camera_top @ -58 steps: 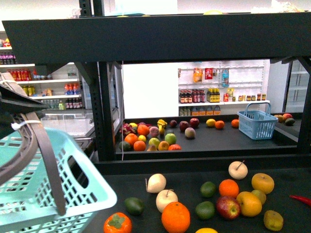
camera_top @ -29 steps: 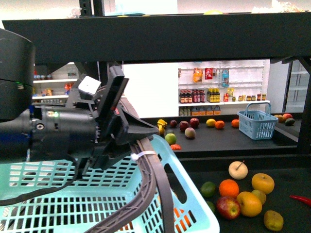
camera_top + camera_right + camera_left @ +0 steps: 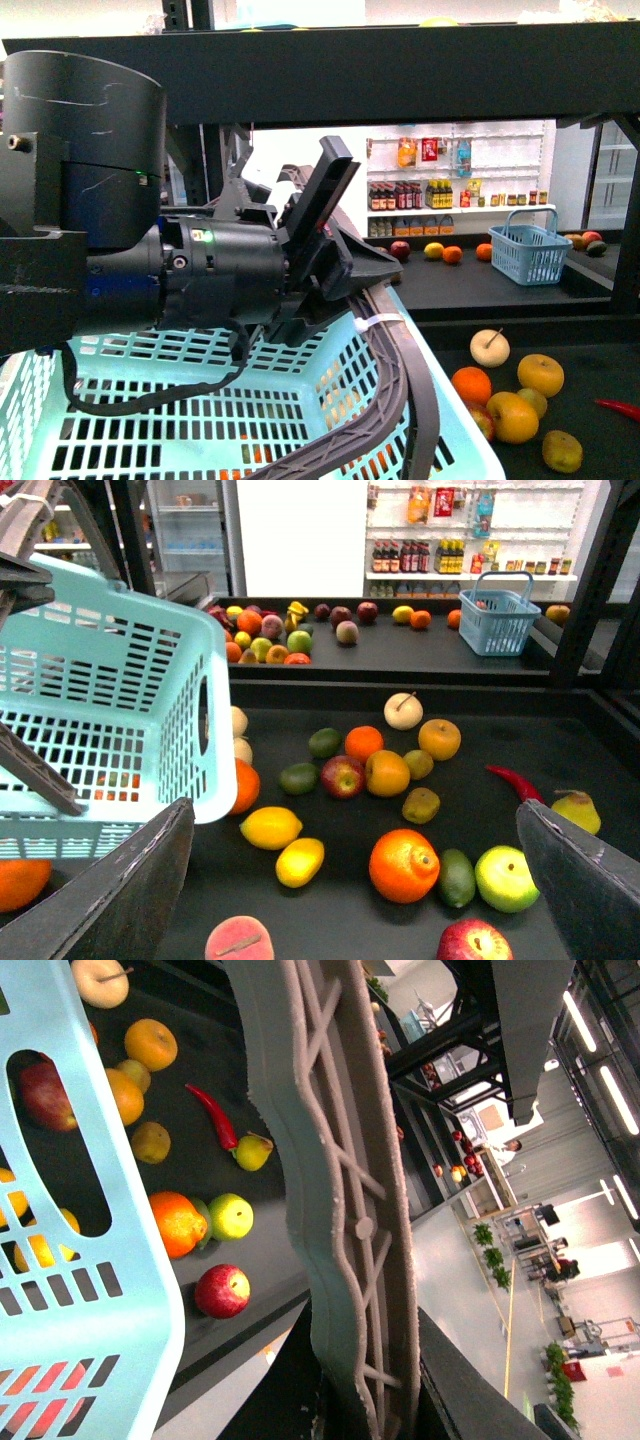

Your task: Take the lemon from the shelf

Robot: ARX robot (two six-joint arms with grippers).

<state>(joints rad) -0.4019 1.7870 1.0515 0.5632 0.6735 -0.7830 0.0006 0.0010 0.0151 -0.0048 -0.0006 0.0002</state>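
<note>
A small bright yellow lemon (image 3: 299,861) lies on the black shelf tray (image 3: 340,930), beside a more orange-yellow, pointed lemon-shaped fruit (image 3: 270,827). My right gripper (image 3: 352,810) is open and empty, its jaws wide apart above the fruit, with the lemon between and below them. My left gripper (image 3: 350,1400) is shut on the grey basket handle (image 3: 340,1190) and holds the turquoise basket (image 3: 110,680) up at the left. In the front view the left gripper (image 3: 350,270) and basket (image 3: 200,400) hide the lemon.
Around the lemon lie an orange (image 3: 404,865), limes, apples, a peach (image 3: 239,942), a red chilli (image 3: 515,783) and a pear. A further tray holds more fruit and a blue basket (image 3: 500,620). The shelf's black top beam (image 3: 330,80) and posts frame the space.
My left arm has swung to the right across the front view with the basket, and now covers most of the near fruit there.
</note>
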